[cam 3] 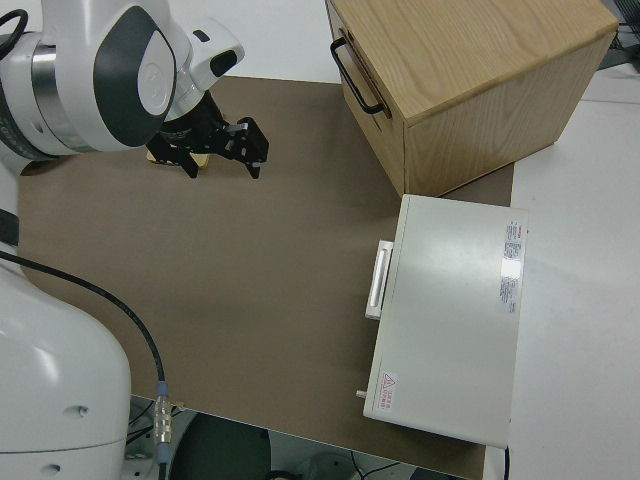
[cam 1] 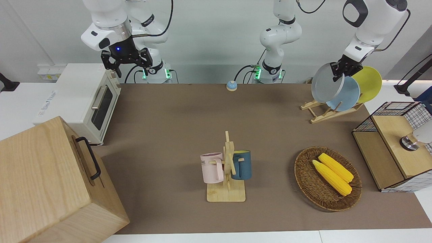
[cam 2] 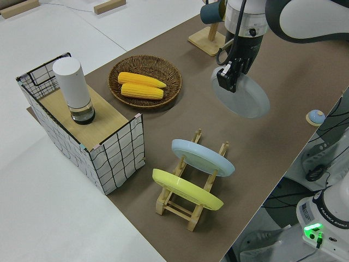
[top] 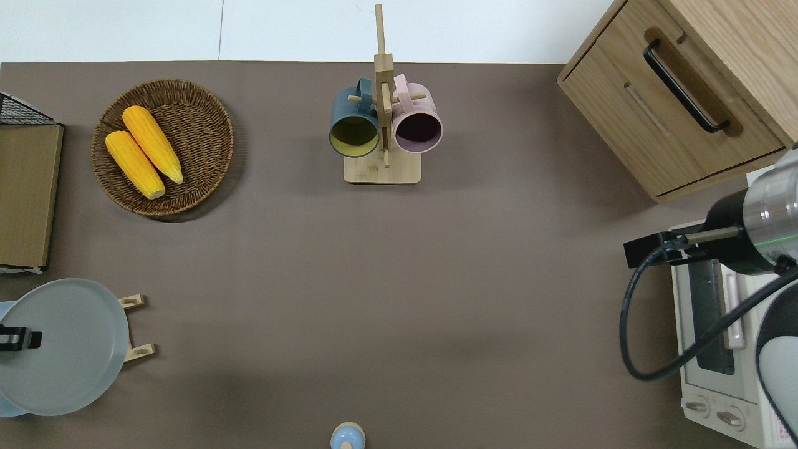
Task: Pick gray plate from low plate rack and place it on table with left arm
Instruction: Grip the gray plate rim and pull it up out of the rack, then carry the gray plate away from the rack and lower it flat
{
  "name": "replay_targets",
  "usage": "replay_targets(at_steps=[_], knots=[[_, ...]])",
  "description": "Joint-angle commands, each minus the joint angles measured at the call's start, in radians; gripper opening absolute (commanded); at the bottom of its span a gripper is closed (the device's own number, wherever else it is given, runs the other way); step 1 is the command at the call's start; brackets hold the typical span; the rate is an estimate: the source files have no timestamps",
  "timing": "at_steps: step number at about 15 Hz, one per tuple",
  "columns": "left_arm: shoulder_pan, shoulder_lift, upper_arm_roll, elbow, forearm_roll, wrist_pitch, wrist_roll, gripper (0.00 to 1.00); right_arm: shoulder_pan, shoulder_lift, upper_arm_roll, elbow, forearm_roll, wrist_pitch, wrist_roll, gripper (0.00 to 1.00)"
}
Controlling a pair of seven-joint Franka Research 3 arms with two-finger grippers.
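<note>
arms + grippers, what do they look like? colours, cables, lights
Both arms are glossy white with dark gray joint caps and silver wrist rings. The left gripper and right gripper are black, two-fingered. A blue light glows above the right gripper. Black cables run along both arms; the bases show green lights.

Pale gray plate [cam 1: 324,82] tilted, aloft over low plate rack [cam 1: 329,113], claw-held.

Three plates: one gray [cam 1: 323,82], one blue [cam 1: 347,96], one yellow [cam 1: 370,82]. Two mugs, pink [cam 1: 212,167] and dark blue [cam 1: 242,164], on one stand [cam 1: 226,193]. Two corn cobs [cam 1: 332,173] in one basket [cam 1: 308,189]. One rack [cam 1: 329,113], one toaster oven [cam 1: 82,99], one wooden cabinet [cam 1: 47,182], one bell [cam 1: 231,85].
</note>
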Motion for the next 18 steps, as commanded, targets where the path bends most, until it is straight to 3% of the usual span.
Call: replay_targets(at_steps=[1,6,18], knots=[[-0.004,-0.001,0.004,0.014,-0.078,-0.048,-0.059,0.0,-0.01,-0.002,0.006,0.006,0.01,-0.013,0.0,0.99],[0.013,0.003,0.021,-0.004,-0.243,-0.08,-0.095,0.0,-0.01,-0.002,0.006,0.006,0.01,-0.013,-0.001,0.987],[-0.047,0.011,0.004,-0.165,-0.384,-0.042,-0.057,0.0,-0.01,-0.002,0.006,0.006,0.01,-0.013,-0.001,0.987]])
